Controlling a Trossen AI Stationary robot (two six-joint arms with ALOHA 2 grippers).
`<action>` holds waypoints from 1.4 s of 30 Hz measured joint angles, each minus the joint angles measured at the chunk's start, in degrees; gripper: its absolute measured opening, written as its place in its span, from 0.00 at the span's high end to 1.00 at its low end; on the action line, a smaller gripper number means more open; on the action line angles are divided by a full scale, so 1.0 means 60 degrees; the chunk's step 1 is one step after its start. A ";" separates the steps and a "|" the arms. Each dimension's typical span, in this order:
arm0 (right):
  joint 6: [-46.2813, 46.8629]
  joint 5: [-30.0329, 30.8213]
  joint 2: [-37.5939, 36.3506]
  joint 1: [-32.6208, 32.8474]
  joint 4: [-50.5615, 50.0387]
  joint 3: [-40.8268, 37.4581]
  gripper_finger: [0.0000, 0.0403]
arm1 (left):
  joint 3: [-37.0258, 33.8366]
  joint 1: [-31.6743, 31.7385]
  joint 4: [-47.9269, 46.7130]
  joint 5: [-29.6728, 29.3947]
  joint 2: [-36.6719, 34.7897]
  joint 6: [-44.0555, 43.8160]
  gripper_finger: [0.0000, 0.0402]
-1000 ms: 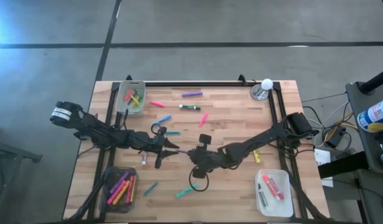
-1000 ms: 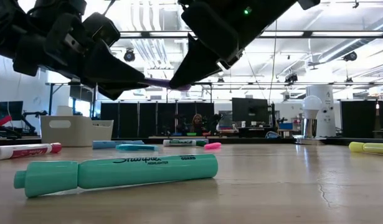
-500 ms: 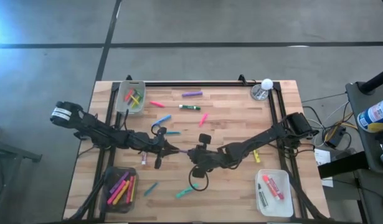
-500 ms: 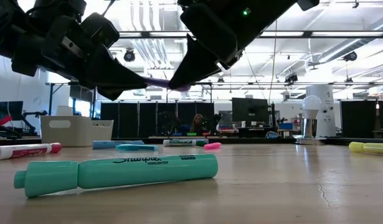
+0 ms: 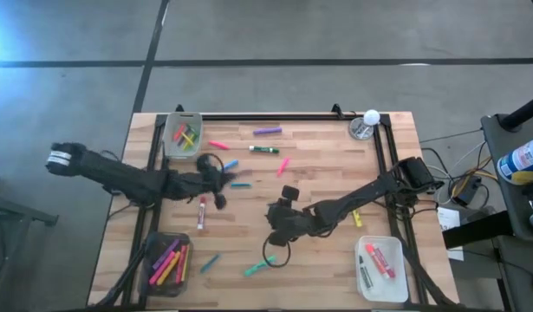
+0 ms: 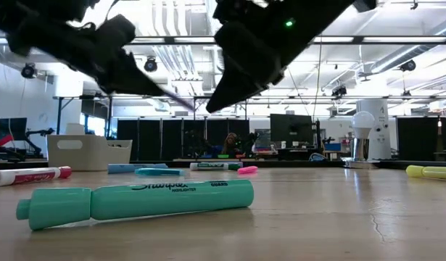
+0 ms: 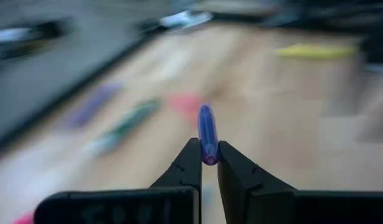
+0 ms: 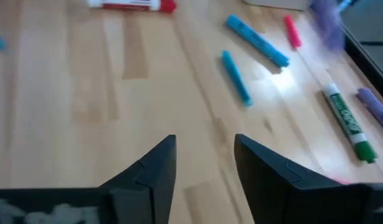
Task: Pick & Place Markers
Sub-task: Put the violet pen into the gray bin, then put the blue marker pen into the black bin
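Observation:
My left gripper (image 7: 208,158) is shut on a purple marker (image 7: 207,130) and hangs above the table left of its middle (image 5: 224,179). My right gripper (image 8: 205,155) stands open with nothing between its fingers, over the table's middle (image 5: 270,217), a little apart from the left one. Loose markers lie flat on the wood: a green one (image 5: 264,149), a purple one (image 5: 267,132), two pink ones (image 5: 218,145) (image 5: 283,165), a blue one (image 5: 228,165), a red-and-white one (image 5: 201,213), teal ones (image 5: 259,267) and a yellow one (image 5: 357,217). My left gripper pinches the purple marker's near end (image 7: 209,155) between its two fingertips (image 7: 188,165). The marker lies along the fingers and sticks out forward past them. It is lifted clear of the table, its free end (image 6: 180,103) slanting down toward the right gripper.
A clear bin (image 5: 183,136) with markers stands at the far left corner, a dark bin (image 5: 166,263) with pink and yellow markers at the near left, a white bin (image 5: 380,267) at the near right. A round lamp (image 5: 366,124) stands at the far right.
My left gripper has shut on the purple marker that my right gripper held out. My right gripper has opened and let go. My left gripper has then risen and drawn back toward the table's left and far edges, taking the marker with it.

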 joint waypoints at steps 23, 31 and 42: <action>0.0012 -0.0033 0.0004 -0.0012 -0.0045 -0.0004 0.59 | 0.2407 0.8043 -0.8228 -0.0772 -0.0097 -0.0392 0.94; 0.0008 -0.0029 0.0011 -0.0013 -0.0045 -0.0004 0.62 | 0.2259 0.8456 -0.7734 -0.0810 0.0913 -0.0117 0.88; 0.0311 0.0468 0.0018 -0.0079 -0.0015 -0.0019 0.63 | 0.2273 0.8272 -0.8260 -0.0766 0.0457 0.0477 0.73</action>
